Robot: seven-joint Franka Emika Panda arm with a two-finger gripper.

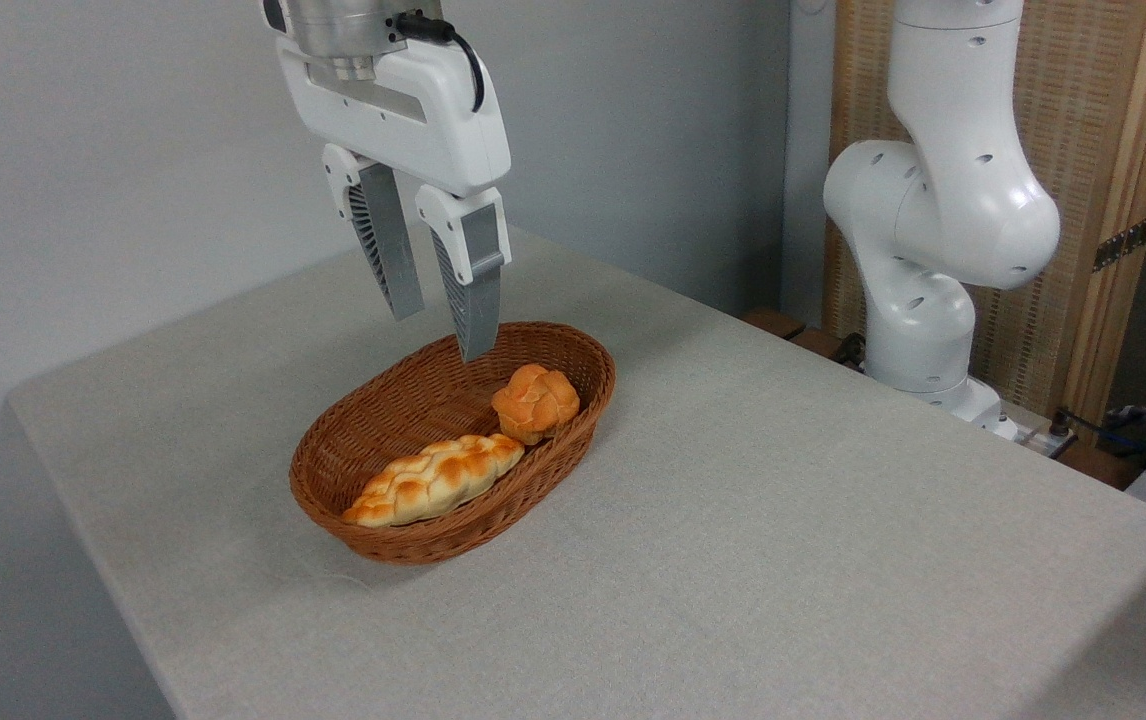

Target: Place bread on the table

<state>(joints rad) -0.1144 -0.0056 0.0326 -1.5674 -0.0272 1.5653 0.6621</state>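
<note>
The bread (535,401), a small round orange-brown knotted bun, rests inside the brown wicker basket (369,520) near its right end. My gripper (442,328) hangs above the basket's far rim, up and to the left of the bun. Its two grey fingers (388,250) point down, spread apart, with nothing between them. The table (783,520) is a wide top covered in light grey-beige cloth, and the basket stands on it left of centre.
A long pale braided loaf (433,480) lies along the basket's near side, touching the bun. The arm's white base (933,250) rises at the table's far right edge. A grey wall stands behind.
</note>
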